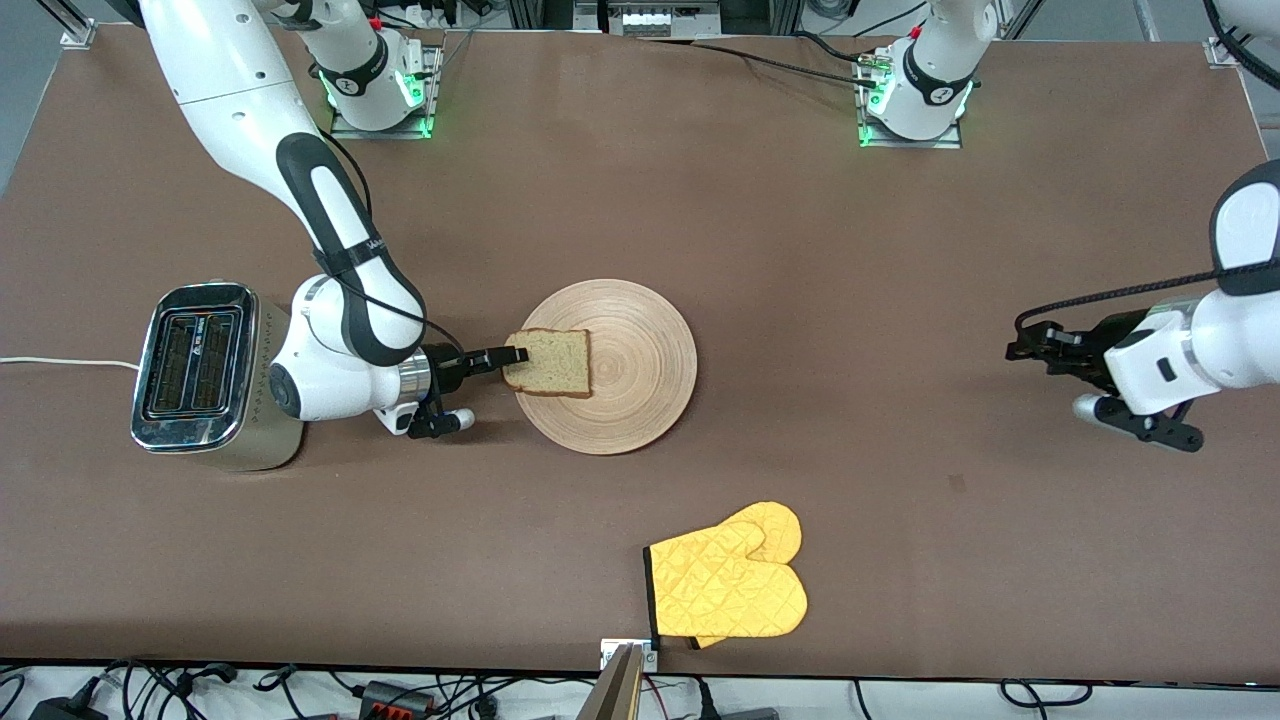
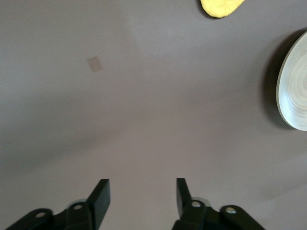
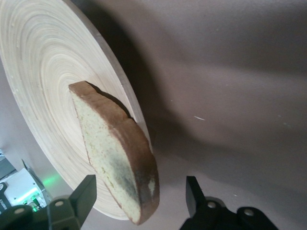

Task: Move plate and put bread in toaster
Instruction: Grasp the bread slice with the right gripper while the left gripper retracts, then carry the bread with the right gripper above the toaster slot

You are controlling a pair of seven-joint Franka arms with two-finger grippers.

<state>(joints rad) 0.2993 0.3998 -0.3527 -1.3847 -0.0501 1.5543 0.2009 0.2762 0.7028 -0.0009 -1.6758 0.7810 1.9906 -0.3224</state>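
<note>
While bread (image 3: 117, 155) sits between open right end effector (image 3: 141, 196) fingers, on plate (image 1: 640, 385)

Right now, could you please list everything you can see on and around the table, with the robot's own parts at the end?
plate: one, light wood, mid-table, nearer the right arm's end.
bread: one slice, tan with brown crust, on the plate's edge toward the toaster.
toaster: one, chrome top with beige sides, at the right arm's end of the table, white cord attached.
oven mitt: one, yellow quilted, nearer the front camera than the plate.
table: one, brown.
right tool: one, black, at the bread slice, fingers open on either side of it.
left tool: one, black, open and empty, over bare table at the left arm's end.
</note>
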